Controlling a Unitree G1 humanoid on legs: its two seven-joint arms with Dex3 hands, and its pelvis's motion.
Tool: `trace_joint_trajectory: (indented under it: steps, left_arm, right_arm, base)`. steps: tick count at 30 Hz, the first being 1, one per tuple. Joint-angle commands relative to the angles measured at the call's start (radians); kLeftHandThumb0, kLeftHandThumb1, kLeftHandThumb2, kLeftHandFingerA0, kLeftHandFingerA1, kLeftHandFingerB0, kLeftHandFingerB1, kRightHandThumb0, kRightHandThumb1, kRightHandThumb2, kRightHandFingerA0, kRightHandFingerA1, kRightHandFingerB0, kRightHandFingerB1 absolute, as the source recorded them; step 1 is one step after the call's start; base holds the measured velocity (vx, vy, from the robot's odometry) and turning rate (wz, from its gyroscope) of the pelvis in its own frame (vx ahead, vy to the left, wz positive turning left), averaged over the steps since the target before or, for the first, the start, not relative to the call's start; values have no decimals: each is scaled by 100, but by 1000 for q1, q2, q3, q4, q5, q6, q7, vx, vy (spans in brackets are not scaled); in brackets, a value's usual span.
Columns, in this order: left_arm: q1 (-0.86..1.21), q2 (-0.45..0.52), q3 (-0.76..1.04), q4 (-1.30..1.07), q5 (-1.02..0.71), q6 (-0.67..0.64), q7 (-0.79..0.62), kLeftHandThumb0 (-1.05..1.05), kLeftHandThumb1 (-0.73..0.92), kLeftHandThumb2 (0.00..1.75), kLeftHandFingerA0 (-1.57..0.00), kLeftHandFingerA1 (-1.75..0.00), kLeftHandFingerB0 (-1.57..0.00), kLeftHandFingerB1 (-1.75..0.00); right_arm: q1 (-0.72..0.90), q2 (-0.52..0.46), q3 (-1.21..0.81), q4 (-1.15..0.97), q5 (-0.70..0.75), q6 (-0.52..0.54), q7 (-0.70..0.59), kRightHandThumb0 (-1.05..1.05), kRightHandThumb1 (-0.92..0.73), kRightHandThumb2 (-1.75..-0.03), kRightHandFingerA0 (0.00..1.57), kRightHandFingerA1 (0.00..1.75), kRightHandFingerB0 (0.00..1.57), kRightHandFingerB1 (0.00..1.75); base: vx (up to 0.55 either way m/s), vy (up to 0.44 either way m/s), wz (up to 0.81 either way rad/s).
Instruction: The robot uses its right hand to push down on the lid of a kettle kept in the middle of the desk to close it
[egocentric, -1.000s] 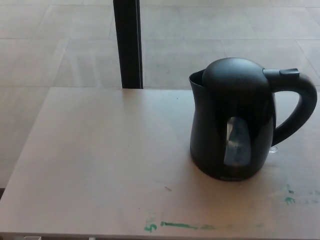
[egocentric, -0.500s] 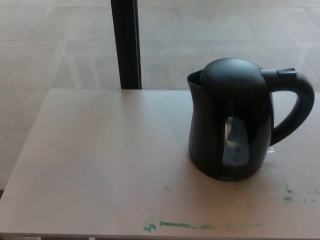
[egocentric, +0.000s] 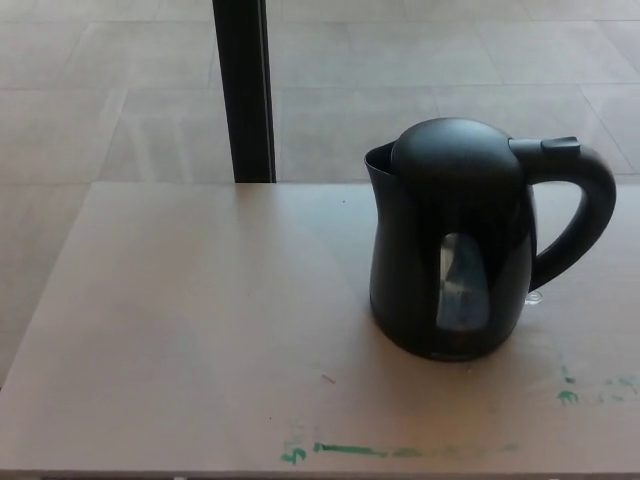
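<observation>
Pale floor tiles (egocentric: 420, 90) stretch beyond my desk (egocentric: 190, 320), with a dark post (egocentric: 242, 90) rising behind its far edge. On the desk's right half stands the black kettle (egocentric: 450, 250), upright, domed lid (egocentric: 458, 148) seated down, handle (egocentric: 585, 215) pointing right. Green marks (egocentric: 350, 451) streak the near edge. Neither of my hands shows, so I cannot tell their state.

desk (egocentric: 180, 330): pale, green marks (egocentric: 345, 450) | kettle (egocentric: 450, 250): upright, right of centre

So the kettle (egocentric: 450, 250) sits on the desk (egocentric: 190, 330), right of center, handle (egocentric: 580, 215) pointing right, spout left, lid (egocentric: 455, 150) on top. A post (egocentric: 243, 90) stands behind the desk's far edge.
</observation>
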Motion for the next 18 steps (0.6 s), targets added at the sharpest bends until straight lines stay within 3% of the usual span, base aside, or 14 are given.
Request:
trace_joint_trajectory:
  steps: [1,5,6,9,10,12,13,15,18]
  left_arm:
    - [-8,10,13,-1,-17,10,10,-72,74,62,-40,-44,-30,-36]
    - [-4,9,12,16,-15,7,-5,-73,74,62,-42,-45,-30,-36]
    - [3,10,10,-11,-17,23,-4,-72,74,62,-40,-48,-28,-38]
    - [7,6,8,-11,-15,14,-10,-73,75,62,-40,-46,-28,-36]
    - [7,6,6,-8,-13,9,-9,-75,75,60,-40,-44,-30,-36]
    - [10,3,11,-9,-18,11,-8,-76,68,68,-35,-46,-26,-38]
    - [13,5,8,-15,-16,12,-10,-70,76,60,-38,-44,-28,-36]
    - [13,4,12,-14,-19,15,-12,-69,76,63,-39,-46,-29,-37]
    - [17,0,21,-12,-27,13,-15,-70,76,63,-39,-47,-28,-37]
  right_arm:
    - [51,163,-105,74,260,-52,-74,-85,-80,-64,17,107,28,72]
    - [81,186,-66,95,213,-89,-103,-88,-78,-64,26,102,38,69]
    - [94,201,-69,77,238,-64,-75,-86,-62,-109,40,93,38,70]
    - [82,203,-72,83,266,-46,-77,-88,-64,-109,34,90,30,71]
    - [82,203,-71,81,273,-41,-74,-88,-79,-64,24,110,25,76]
    - [72,200,-78,102,297,-52,-74,-88,-78,-64,25,112,25,77]
    - [76,195,-67,106,281,-61,-93,-89,-80,-64,23,114,23,80]
    - [71,186,-61,123,291,-65,-103,-91,-76,-65,21,117,17,81]
    - [66,174,-53,140,318,-57,-99,-88,-79,-63,20,120,20,84]
  base:
    - [0,0,0]
    - [0,0,0]
    - [0,0,0]
    - [0,0,0]
    - [0,0,0]
    - [0,0,0]
    - [0,0,0]
    - [0,0,0]
    - [0,0,0]
